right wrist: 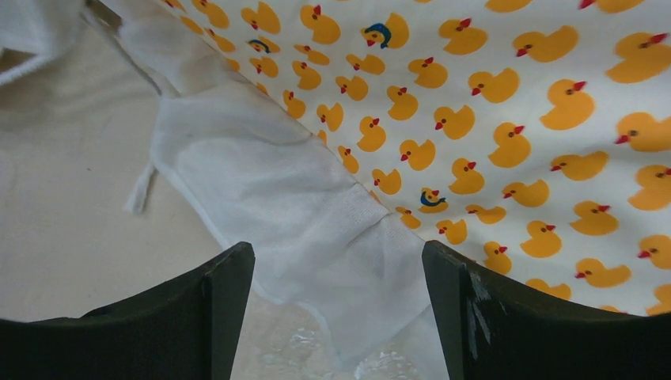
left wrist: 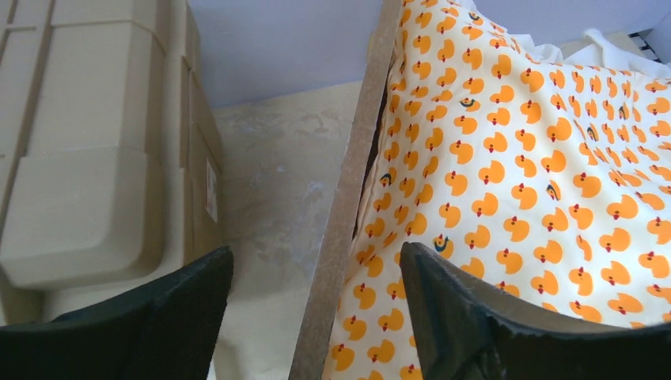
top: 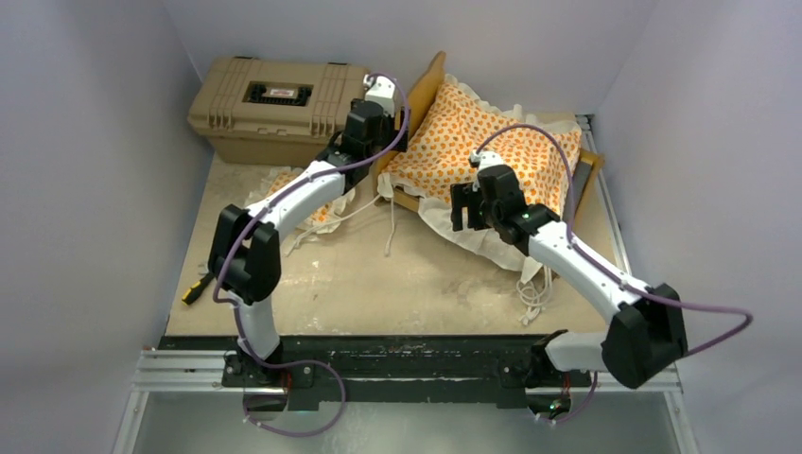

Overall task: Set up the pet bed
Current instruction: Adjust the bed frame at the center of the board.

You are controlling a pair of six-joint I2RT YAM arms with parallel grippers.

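The pet bed's light-wood frame (top: 430, 80) stands at the back of the table. Its orange duck-print mattress cushion (top: 482, 142) lies askew in it, and the white ruffle (top: 454, 227) spills over the near side. The small matching pillow (top: 284, 184) lies on the table, mostly under my left forearm. My left gripper (top: 378, 128) (left wrist: 316, 265) is open. Its jaws straddle the headboard's wooden edge (left wrist: 348, 206) without touching it, with the cushion (left wrist: 522, 158) to the right. My right gripper (top: 470, 210) (right wrist: 339, 265) hangs open over the ruffle (right wrist: 285, 206), holding nothing.
A tan plastic hard case (top: 274, 104) (left wrist: 87, 158) sits at the back left, close to my left gripper. A yellow-and-black tool (top: 196, 288) lies at the table's left edge. White cords (top: 531, 293) trail from the cushion near my right arm. Walls enclose three sides.
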